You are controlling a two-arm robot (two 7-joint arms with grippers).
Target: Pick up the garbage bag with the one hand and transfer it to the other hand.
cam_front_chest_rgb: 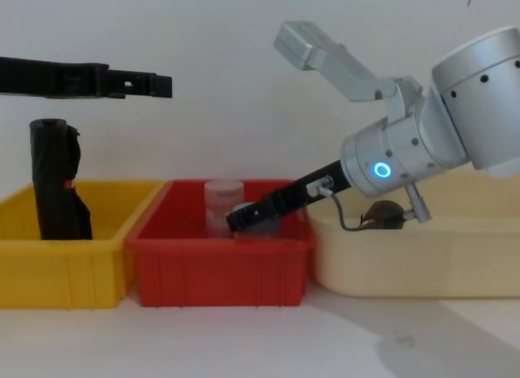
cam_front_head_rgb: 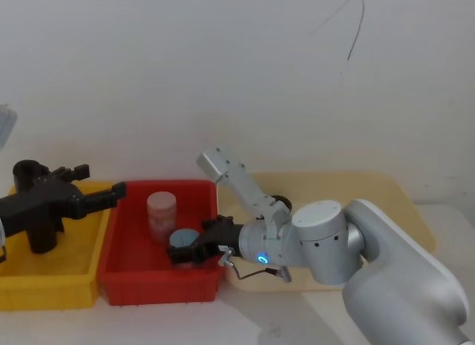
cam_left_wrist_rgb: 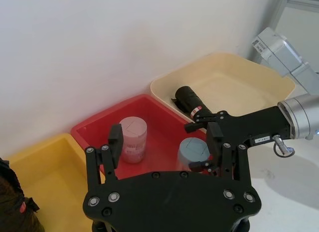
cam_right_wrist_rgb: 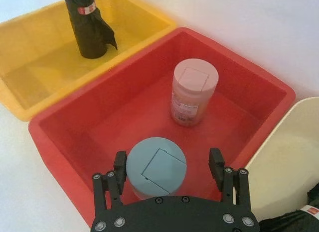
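We are seeing the garbage bag [cam_left_wrist_rgb: 191, 103], a thick black roll with a red-and-white label, lying in the cream bin [cam_left_wrist_rgb: 239, 87]. The right gripper [cam_right_wrist_rgb: 167, 158] is holding its jaws apart on both sides of a blue-lidded jar [cam_right_wrist_rgb: 154, 173]. The left gripper [cam_left_wrist_rgb: 165, 132] is hovering, jaws apart.

Looks like a robot lab test bench to me. Plain white wall [cam_front_head_rgb: 223, 63], white table [cam_front_chest_rgb: 244, 337], and yellow [cam_front_chest_rgb: 73, 272], red [cam_front_chest_rgb: 219, 272] and cream [cam_front_chest_rgb: 406, 264] plastic bins lined up in a row.

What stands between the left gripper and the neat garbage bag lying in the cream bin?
The right gripper, open around the blue-lidded jar in the red bin, lies across the way from the open left gripper to the garbage bag.
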